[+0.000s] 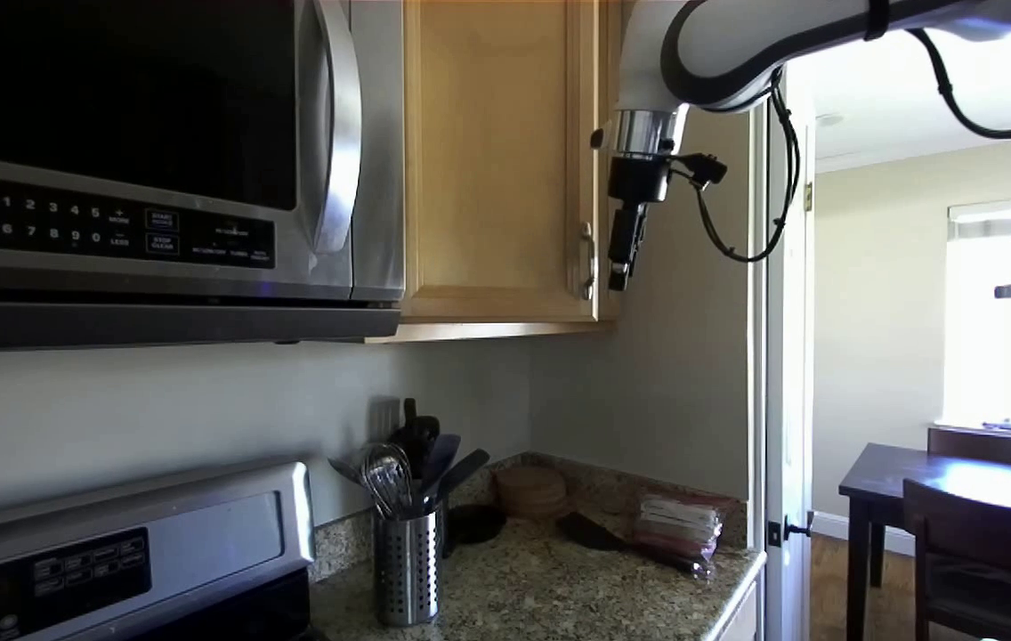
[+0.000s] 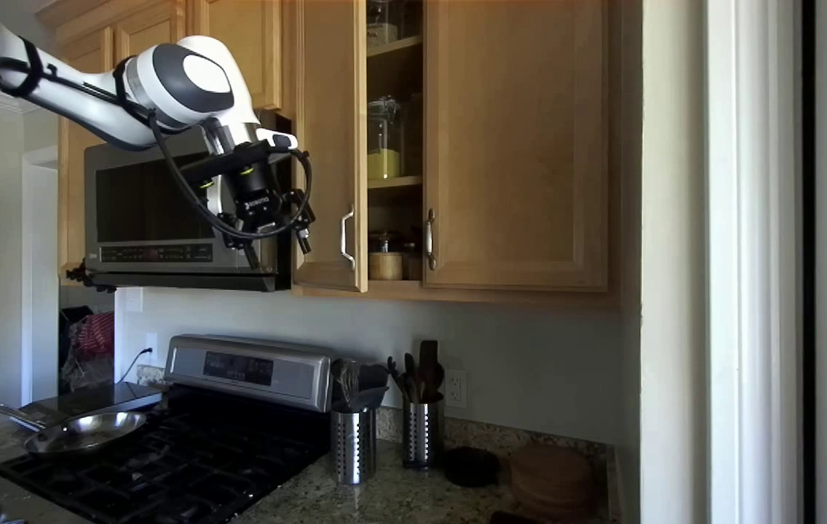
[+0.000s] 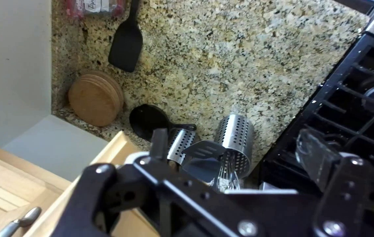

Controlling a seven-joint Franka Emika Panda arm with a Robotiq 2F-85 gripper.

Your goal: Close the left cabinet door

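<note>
The left cabinet door (image 2: 326,145) is light wood and stands partly open in an exterior view. Its silver bar handle (image 2: 346,236) is near its free edge. Its outer face also shows in an exterior view (image 1: 492,160), with the handle (image 1: 590,263) at the right. In the wrist view its edge (image 3: 75,187) runs diagonally at lower left, partly hidden by my gripper. My gripper (image 3: 236,151) is open and empty, its fingers wide apart and pointing down. It appears beside the handle in both exterior views (image 1: 623,271) (image 2: 279,251), apart from it.
The closed right cabinet door (image 2: 515,145) stands beside shelves (image 2: 393,182) with jars. The microwave (image 1: 141,205) is next to the left door. Below are the stove (image 2: 202,437), the counter (image 1: 514,588) and utensil holders (image 2: 354,444). A side wall (image 1: 675,383) bounds the corner.
</note>
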